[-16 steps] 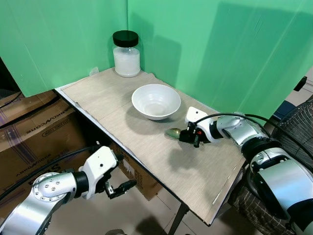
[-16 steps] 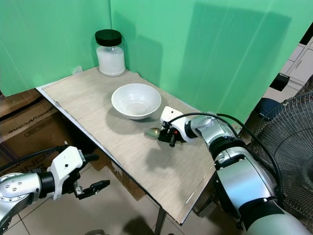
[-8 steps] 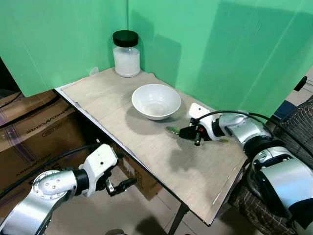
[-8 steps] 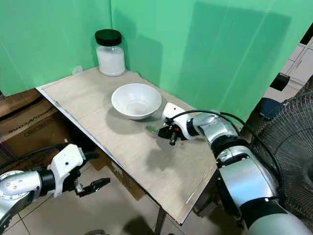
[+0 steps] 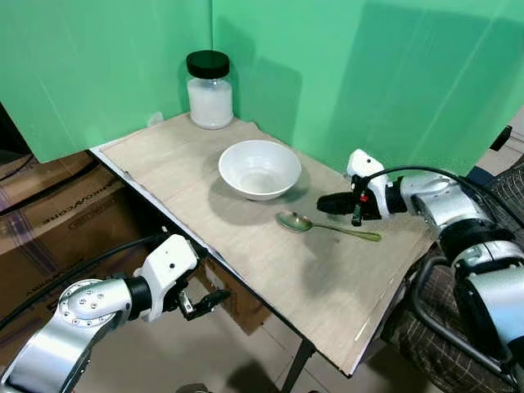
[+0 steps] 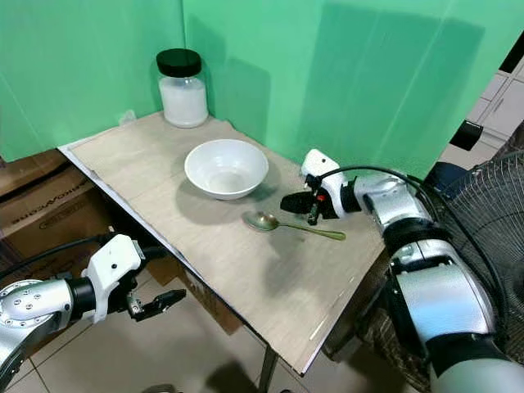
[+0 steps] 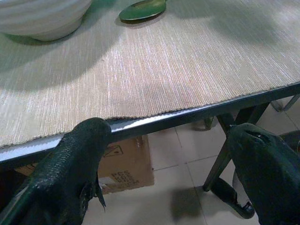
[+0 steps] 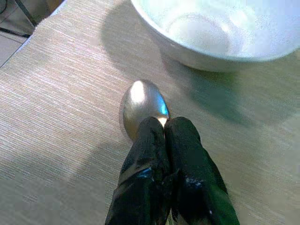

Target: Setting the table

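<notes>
While the jar [image 5: 210, 92] holds white powder, the bowl [image 5: 259, 169] sits empty.

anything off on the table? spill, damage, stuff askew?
Nothing stands out. Bowl upright and empty, spoon flat on the mat beside it, jar capped in the far corner. Right gripper hovers above the spoon, fingers together, holding nothing.

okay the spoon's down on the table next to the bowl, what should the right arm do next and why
Probably draw the right gripper back off the table. The spoon lies flat on the mat beside the white bowl, and the gripper hangs above it, fingers shut on nothing, so nothing is left for it to hold there.
</notes>
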